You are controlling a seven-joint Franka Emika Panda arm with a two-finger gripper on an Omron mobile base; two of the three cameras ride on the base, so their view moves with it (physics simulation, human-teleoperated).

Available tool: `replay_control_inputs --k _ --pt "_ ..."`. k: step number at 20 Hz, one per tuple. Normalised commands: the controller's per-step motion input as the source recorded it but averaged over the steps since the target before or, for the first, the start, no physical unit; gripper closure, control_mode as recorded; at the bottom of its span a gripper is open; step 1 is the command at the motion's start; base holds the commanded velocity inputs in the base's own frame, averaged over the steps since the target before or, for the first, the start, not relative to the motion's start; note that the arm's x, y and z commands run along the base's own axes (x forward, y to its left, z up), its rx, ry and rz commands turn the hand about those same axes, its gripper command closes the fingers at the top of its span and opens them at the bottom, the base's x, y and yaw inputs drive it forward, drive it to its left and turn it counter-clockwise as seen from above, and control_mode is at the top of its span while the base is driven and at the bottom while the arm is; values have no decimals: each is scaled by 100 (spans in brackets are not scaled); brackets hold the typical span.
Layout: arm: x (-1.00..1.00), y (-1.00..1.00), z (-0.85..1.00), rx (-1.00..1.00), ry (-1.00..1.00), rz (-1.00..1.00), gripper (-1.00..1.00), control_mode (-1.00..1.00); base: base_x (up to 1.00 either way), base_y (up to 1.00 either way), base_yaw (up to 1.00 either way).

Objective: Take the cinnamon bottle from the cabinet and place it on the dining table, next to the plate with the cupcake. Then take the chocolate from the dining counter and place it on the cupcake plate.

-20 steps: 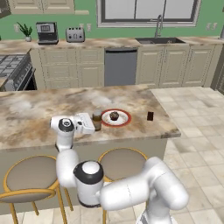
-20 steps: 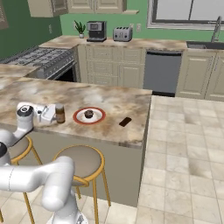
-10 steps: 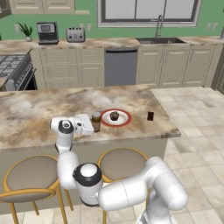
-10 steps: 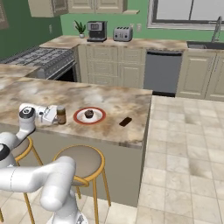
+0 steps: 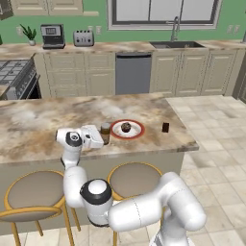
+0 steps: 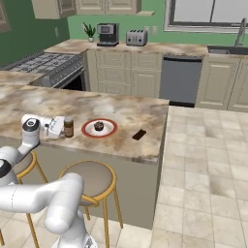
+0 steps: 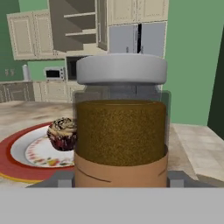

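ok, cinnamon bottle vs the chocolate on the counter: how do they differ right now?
The cinnamon bottle stands upright, a clear jar of brown powder with a grey lid; the chocolate is a small, dark, solid block. The bottle sits right beside the plate on one side, between the tips of the gripper; the chocolate stands apart on the plate's other side, near the counter's end, untouched. Both rest on the same marble counter.
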Motion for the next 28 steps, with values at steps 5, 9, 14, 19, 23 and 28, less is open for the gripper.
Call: replay_control_inputs --k 5,9,14,19,23,28 --pt "11 -3 -30 -1 0 -4 -100 -100 0 0 0" --pt "3 -7 -21 0 0 -5 -100 -100 0 0 0" --pt "9 -6 -13 0 0 -6 -100 -100 0 0 0" --pt "16 0 -6 -1 0 -7 -100 -100 0 0 0" --pt "8 7 0 -3 0 -6 -100 -100 0 0 0" --pt "21 19 0 -6 -2 -5 -100 -100 0 0 0"
